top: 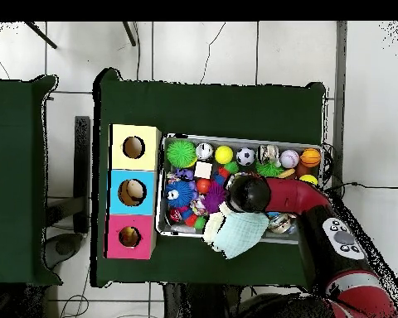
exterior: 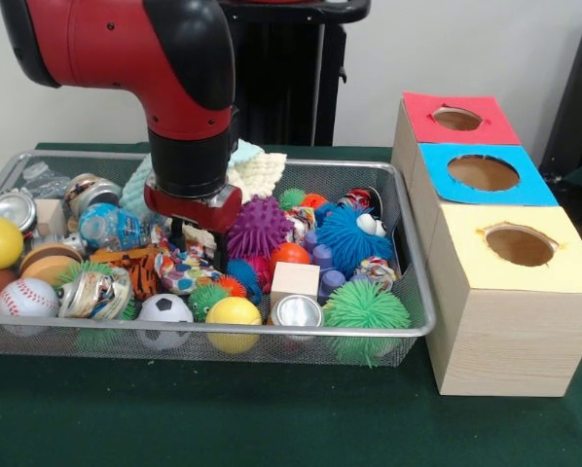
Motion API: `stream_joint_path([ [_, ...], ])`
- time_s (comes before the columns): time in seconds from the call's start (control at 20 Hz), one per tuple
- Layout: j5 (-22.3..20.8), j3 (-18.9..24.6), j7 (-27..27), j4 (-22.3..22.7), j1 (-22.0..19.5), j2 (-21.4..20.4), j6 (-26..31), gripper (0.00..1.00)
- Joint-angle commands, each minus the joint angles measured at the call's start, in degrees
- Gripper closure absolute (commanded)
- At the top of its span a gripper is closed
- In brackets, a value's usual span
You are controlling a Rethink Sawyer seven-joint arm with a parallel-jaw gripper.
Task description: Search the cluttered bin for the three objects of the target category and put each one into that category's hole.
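Three wooden boxes (exterior: 486, 263) with holes wait beside my wire mesh bin (exterior: 408, 233); the target category is unclear. My gripper (exterior: 201, 243) is down among the toys, near the purple spiky ball (exterior: 259, 226), presumably searching; jaw state I cannot tell.

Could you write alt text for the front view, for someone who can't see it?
A red and black robot arm reaches down into a wire bin crammed with balls, cans and spiky toys; beside it stand three wooden boxes with holes in red, blue and yellow tops.

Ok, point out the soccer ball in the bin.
Front view: the soccer ball sits at the bin's near edge, between the baseball and yellow ball.
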Motion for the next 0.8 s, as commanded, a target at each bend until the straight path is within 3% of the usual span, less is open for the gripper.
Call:
stream_joint_path([
  [0.05,-6.83,6.94,-15.08,2.78,-4.90,0.00,-1.53,0.00],
  [0.2,-6.71,7.04,-12.23,2.94,-3.99,-0.03,-1.43,0.00],
  [0.55,-2.95,7.64,-8.36,7.24,-4.69,-8.44,3.55,0.00],
  [0.8,-2.44,5.18,-2.30,8.34,-2.68,-10.72,0.84,0.00],
])
